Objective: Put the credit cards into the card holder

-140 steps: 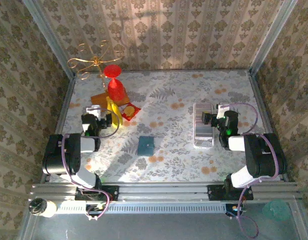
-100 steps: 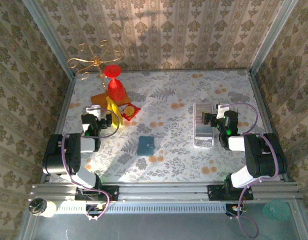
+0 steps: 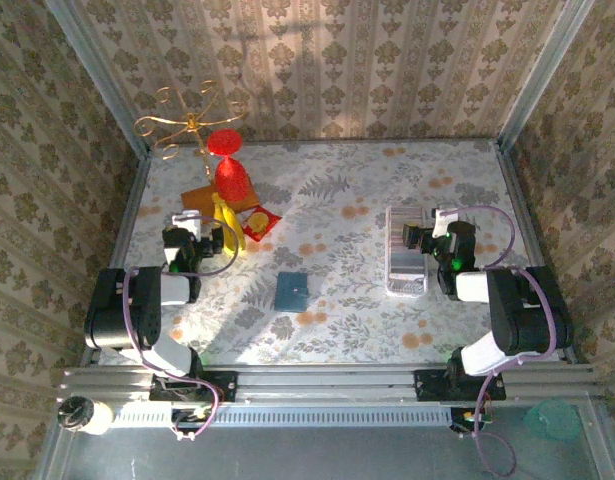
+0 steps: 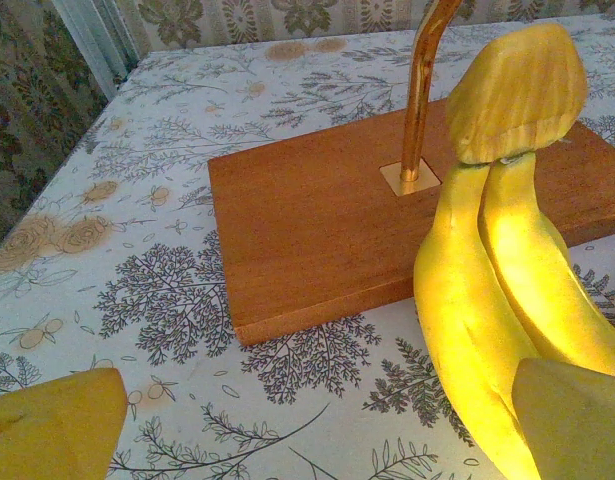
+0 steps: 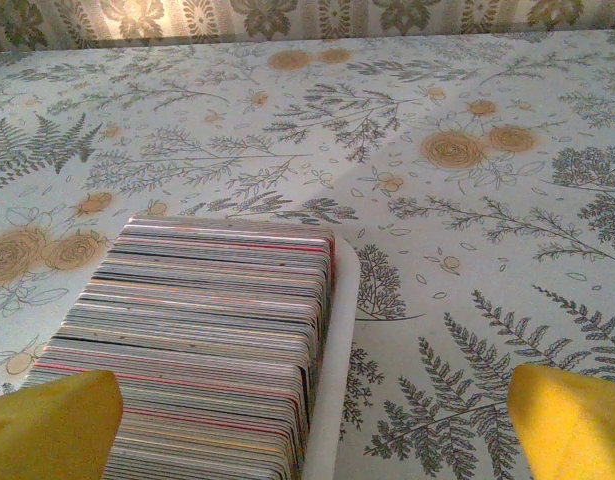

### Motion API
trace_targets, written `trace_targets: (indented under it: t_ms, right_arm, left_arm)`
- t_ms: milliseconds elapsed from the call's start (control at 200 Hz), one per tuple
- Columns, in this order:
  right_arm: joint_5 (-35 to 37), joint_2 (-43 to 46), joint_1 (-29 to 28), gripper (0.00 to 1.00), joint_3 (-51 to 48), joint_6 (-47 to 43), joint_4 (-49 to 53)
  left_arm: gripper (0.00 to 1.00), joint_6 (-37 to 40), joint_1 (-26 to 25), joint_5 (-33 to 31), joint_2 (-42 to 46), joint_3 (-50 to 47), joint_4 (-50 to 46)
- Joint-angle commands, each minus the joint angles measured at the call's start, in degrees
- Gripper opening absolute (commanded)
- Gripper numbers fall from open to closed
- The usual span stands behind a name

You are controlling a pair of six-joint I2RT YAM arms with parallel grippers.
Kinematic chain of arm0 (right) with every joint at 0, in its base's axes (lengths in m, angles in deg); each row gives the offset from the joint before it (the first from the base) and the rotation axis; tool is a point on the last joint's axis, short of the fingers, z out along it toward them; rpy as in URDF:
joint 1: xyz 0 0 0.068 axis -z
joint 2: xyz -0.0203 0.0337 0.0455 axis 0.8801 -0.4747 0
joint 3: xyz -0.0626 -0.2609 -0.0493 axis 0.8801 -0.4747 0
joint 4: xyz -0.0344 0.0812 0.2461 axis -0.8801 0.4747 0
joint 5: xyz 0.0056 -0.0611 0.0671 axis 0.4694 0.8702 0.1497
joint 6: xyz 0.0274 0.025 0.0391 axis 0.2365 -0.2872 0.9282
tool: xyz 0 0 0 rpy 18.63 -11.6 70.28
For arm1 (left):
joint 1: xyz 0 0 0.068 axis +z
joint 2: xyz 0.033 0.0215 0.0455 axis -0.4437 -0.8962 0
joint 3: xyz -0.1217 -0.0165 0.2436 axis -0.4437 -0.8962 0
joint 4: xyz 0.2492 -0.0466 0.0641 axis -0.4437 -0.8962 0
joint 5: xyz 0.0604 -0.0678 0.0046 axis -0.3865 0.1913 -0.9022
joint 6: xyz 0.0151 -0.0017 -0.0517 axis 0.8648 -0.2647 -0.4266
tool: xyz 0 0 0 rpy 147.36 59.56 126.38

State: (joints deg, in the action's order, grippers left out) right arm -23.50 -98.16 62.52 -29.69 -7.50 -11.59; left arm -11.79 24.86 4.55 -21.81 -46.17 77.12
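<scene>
Noting state first: both of your grippers stood wide open and empty. The left gripper [image 3: 209,241] hovered by the bananas [image 4: 467,300] and their wooden stand [image 4: 317,230]. The right gripper [image 3: 415,238] hung over the credit cards [image 5: 217,330]. (Observer)

Where did the task pieces lie? (Checker)

The cards appeared packed on edge in a white tray [image 5: 339,330] on your right side. The card holder [image 3: 291,290] lay flat mid-table, between the arms and well apart from both. (Observer)

Handling? (Checker)

Judged, not tested. Each card looked thin, stiff, light and slick, and the row looked tight. You would likely have had to pinch the top edge of an end card and lift straight up, and neighbours could have ridden along. The holder looked soft and light. It would probably have slid or folded unless your left gripper pinned one edge clear of the opening. I could not tell which side opened. (Observer)
</scene>
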Motion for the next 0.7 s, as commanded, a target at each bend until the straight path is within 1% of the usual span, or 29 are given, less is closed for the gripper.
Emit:
trace_targets:
  t_ms: [0,290,385,440,510,620,660,695]
  right_arm:
    - [1.3,-0.1,-0.3,1.00,0.4,0.2,-1.8]
    - [1.7,0.0,-0.3,1.00,0.3,0.4,-2.0]
    - [5.7,2.2,-0.2,1.00,1.8,2.0,2.8]
    - [5.8,4.3,-0.2,1.00,2.8,1.9,6.5]
    - [5.4,7.2,-0.4,1.00,4.1,0.8,12.5]
    - [7.4,18.3,-0.2,1.00,4.7,0.8,23.7]
    - [9.1,22.5,-0.2,1.00,4.5,2.2,27.6]
    - [11.4,26.1,-0.2,1.00,5.0,4.9,32.2]
  left_arm:
    - [1.00,1.0,-0.1,0.0,0.1,0.3,1.7]
    - [1.00,1.3,-0.1,0.6,0.3,0.1,2.1]
    - [1.00,1.9,-0.2,2.1,1.5,0.0,1.3]
    - [1.00,2.1,-0.2,2.4,3.9,-0.2,0.0]
    - [1.00,1.5,-0.2,1.7,8.6,0.6,-5.6]
    - [1.00,-0.6,-0.2,0.2,16.8,2.6,-18.3]
    - [1.00,-2.5,-0.3,-1.1,20.1,3.6,-23.5]
    - [1.00,-5.4,-0.4,-2.8,23.3,5.1,-30.0]
